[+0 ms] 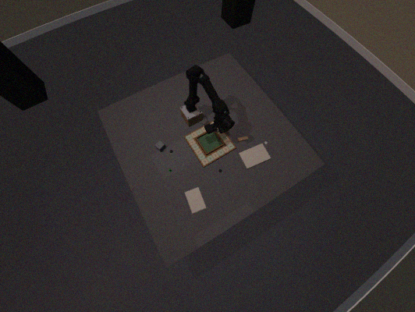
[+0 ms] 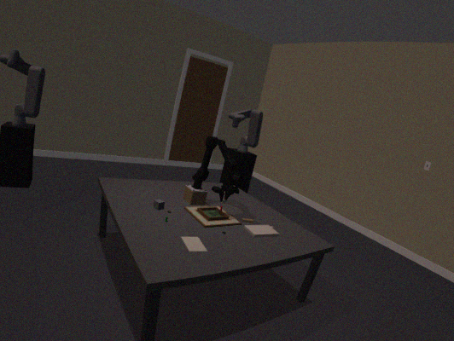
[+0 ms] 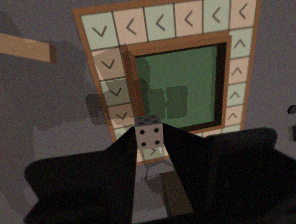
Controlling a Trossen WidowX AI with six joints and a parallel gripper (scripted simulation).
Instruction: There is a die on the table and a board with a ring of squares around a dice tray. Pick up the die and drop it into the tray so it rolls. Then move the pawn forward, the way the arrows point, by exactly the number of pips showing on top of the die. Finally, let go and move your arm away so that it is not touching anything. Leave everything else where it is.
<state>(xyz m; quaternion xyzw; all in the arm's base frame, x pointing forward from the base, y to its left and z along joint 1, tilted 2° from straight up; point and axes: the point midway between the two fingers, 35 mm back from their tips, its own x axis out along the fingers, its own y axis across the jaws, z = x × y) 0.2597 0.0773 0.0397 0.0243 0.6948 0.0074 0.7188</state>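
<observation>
Markings: no lettering can be read; the squares of the board (image 3: 165, 22) carry dark arrowheads, pointing left along the top row and up along the right column in the wrist view.
Die: the die (image 3: 149, 132) is a pale grey cube with dark pips; the face toward the wrist camera shows four.
Gripper: the gripper (image 3: 150, 142) is closed narrowly on the die, one dark finger on each side.
Die position: held in the air over the board's edge squares, beside the tray's wooden rim.
Tray: the tray (image 3: 210, 75) has a green floor and brown walls; only shadows show inside.
Pawn: a small red spot (image 2: 221, 208) at the board's far side, too small to tell more.
</observation>
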